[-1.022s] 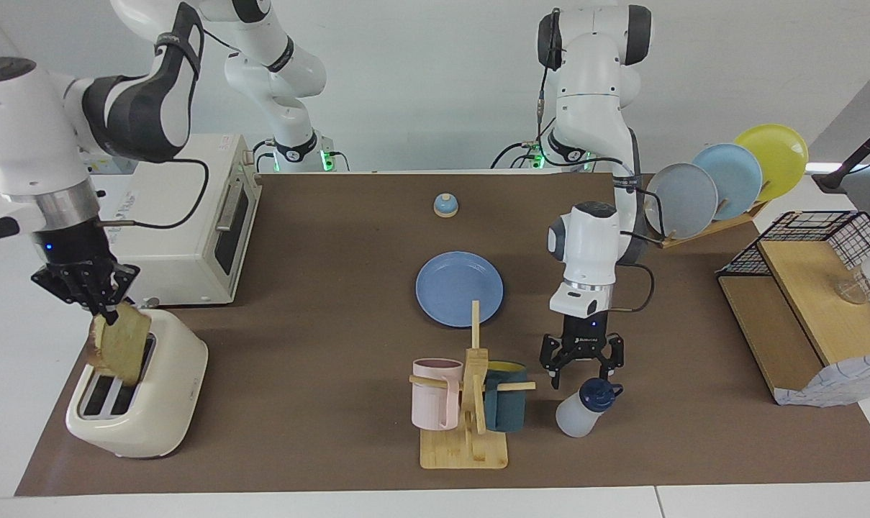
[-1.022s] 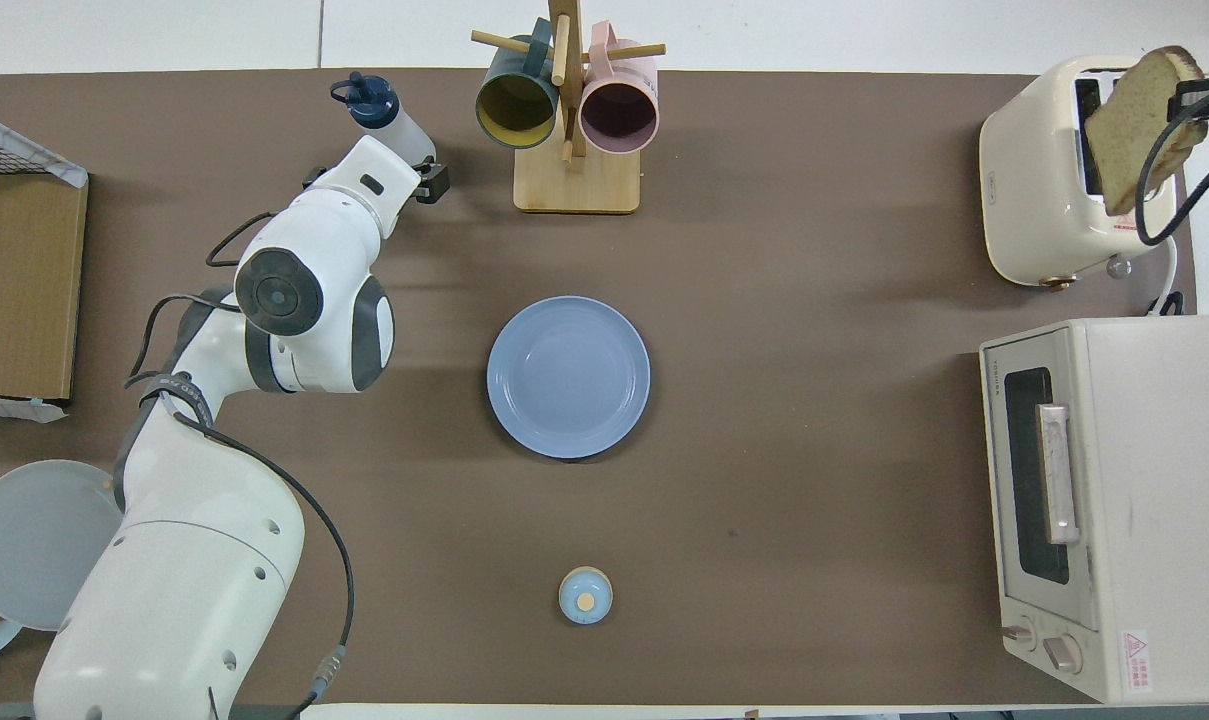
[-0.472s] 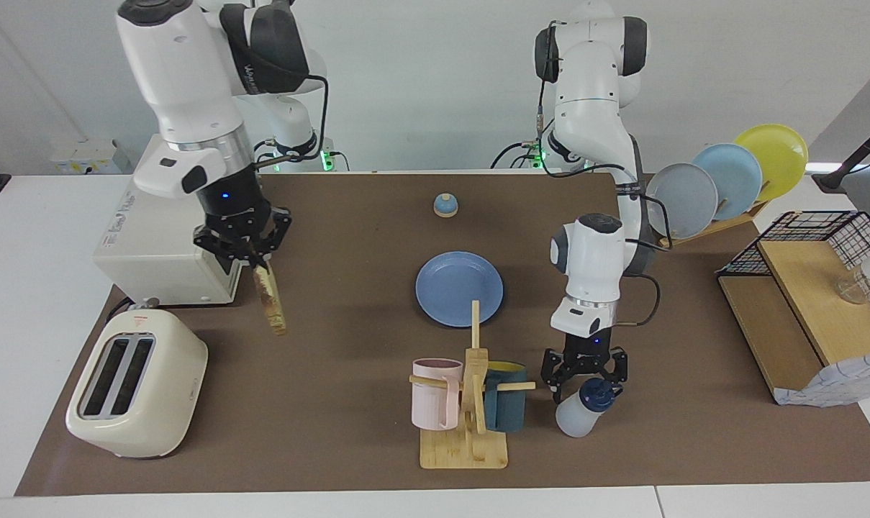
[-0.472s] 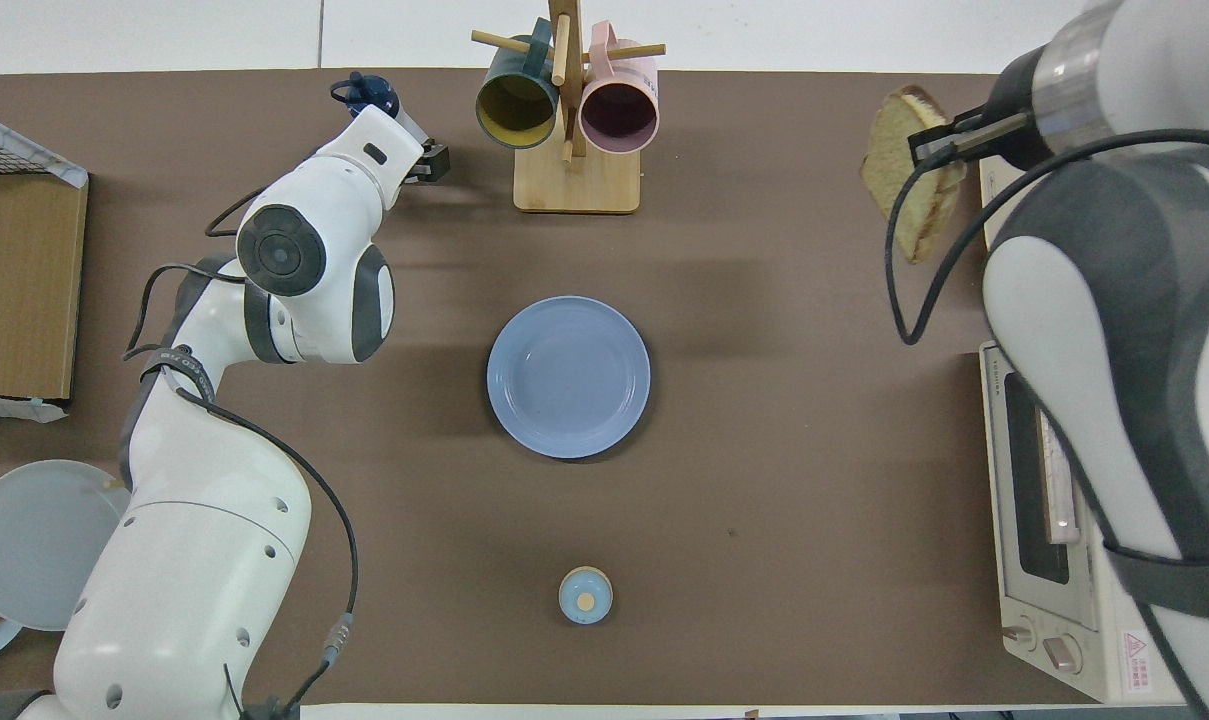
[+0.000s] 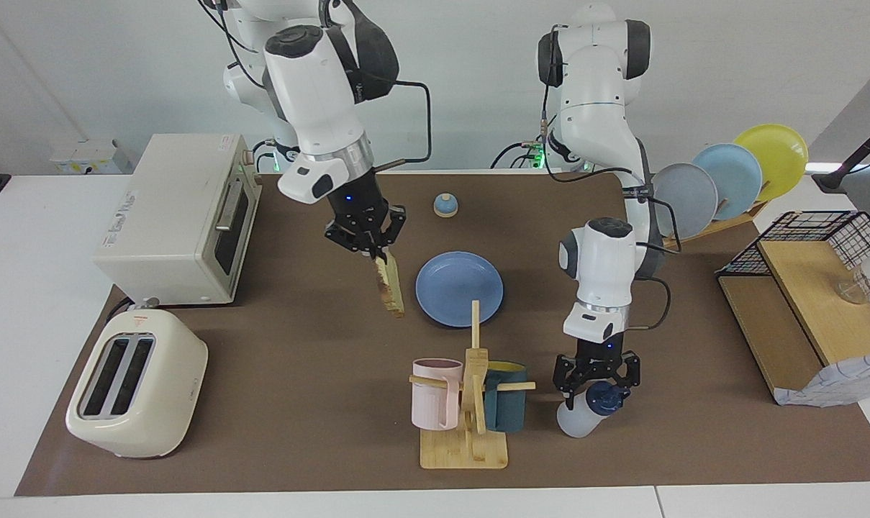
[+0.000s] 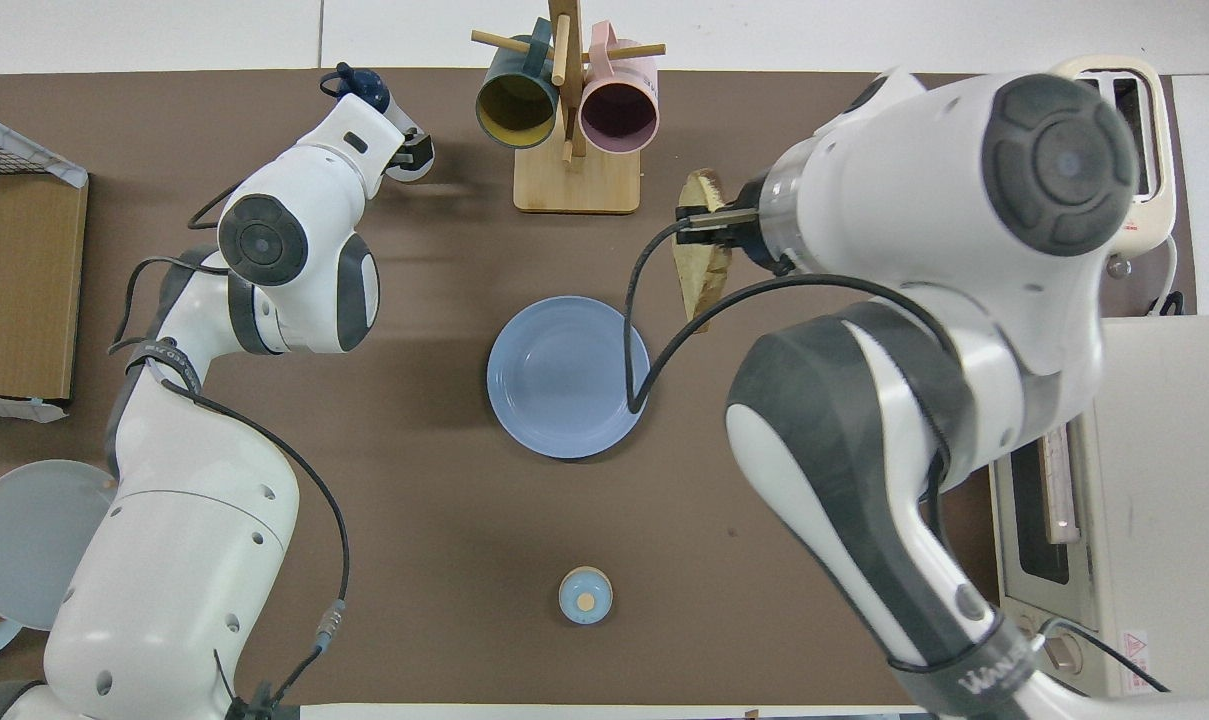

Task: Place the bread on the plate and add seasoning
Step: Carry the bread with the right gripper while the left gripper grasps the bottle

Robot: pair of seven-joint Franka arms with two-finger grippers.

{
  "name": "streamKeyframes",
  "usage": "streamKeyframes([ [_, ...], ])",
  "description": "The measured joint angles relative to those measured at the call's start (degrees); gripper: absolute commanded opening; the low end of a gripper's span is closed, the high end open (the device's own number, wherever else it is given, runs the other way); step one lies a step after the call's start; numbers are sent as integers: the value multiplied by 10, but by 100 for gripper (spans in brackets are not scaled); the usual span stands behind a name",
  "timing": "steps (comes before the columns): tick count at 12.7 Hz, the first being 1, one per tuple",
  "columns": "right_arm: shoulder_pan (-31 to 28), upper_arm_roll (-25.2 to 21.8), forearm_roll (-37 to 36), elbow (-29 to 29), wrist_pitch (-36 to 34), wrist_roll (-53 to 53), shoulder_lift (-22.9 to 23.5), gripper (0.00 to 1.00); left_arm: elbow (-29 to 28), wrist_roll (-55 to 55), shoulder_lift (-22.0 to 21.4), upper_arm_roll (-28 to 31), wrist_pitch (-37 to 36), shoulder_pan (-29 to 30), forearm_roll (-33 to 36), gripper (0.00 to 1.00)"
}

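My right gripper is shut on the top edge of the bread, a tan slice that hangs edge-on in the air. The slice is over the table just beside the blue plate, toward the right arm's end. In the overhead view the bread shows close to the plate's rim. My left gripper is open and lowered around the navy cap of the seasoning. The bottle stands beside the mug rack. From above, the seasoning's cap and part of its white body show past the left hand.
A wooden mug rack with a pink and a teal mug stands beside the bottle. A cream toaster and a toaster oven sit at the right arm's end. A small bell, upright plates and a wooden shelf are also here.
My right arm has carried the bread from above the toaster across the table to beside the plate. My left gripper has shifted slightly sideways at the seasoning's cap, without coming down.
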Motion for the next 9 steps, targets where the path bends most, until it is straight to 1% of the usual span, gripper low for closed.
streamKeyframes([
  [3,67,1,0,-57,102,88,9,0,7,0,6,-2,0,0,0,100],
  [4,81,1,0,-73,135,108,15,0,8,0,7,-2,0,0,0,100],
  [7,95,1,1,-108,203,138,24,0,9,0,7,-2,0,0,0,100],
  [9,112,1,1,-128,230,171,34,0,17,-9,16,-11,0,2,0,100],
])
